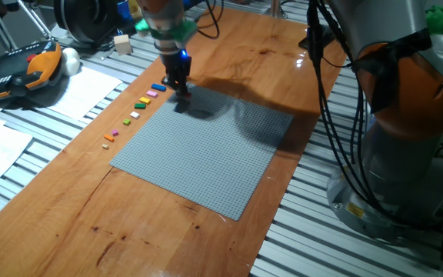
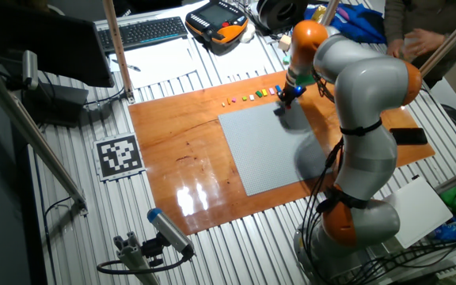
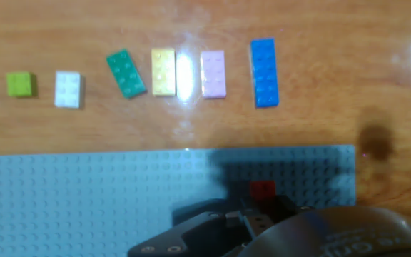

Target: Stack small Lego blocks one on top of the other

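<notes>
Going left to right in the hand view, the loose bricks sit in a row on the wooden table (image 3: 191,135), all beyond the hand (image 3: 262,207): lime brick (image 3: 19,83), white brick (image 3: 68,89), green brick (image 3: 126,73) (a bit skewed), yellow brick (image 3: 163,71), pink brick (image 3: 213,73), then blue brick (image 3: 264,72). Long axes mostly point straight away from the hand. The blue one is pretty much dead ahead. A red brick (image 3: 263,188) sits on the grey baseplate (image 3: 84,193) right at the fingertips; the hand's clamped on it. My guess is blue goes next.
</notes>
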`<state>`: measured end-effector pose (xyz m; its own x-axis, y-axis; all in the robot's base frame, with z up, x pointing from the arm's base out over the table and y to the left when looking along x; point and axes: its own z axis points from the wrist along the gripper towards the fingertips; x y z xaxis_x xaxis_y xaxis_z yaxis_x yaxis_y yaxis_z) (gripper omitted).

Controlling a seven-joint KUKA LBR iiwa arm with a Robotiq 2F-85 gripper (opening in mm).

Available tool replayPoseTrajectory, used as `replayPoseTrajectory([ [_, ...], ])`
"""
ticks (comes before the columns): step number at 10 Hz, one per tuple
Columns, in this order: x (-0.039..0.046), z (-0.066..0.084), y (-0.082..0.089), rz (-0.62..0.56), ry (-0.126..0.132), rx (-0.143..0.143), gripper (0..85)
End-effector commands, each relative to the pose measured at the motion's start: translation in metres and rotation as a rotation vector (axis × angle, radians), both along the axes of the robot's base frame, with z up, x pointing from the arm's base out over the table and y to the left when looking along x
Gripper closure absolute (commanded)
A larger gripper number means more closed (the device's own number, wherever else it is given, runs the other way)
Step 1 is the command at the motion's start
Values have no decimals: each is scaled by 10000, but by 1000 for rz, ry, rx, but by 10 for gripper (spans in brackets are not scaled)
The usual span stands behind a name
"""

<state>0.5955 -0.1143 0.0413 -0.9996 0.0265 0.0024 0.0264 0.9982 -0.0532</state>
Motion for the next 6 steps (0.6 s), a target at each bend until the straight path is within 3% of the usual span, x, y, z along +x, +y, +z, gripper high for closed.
replayPoseTrajectory([
  [1, -8, -23, -27, 4, 5, 3, 850],
  [6, -56, -126, -75, 1, -4, -8, 850],
])
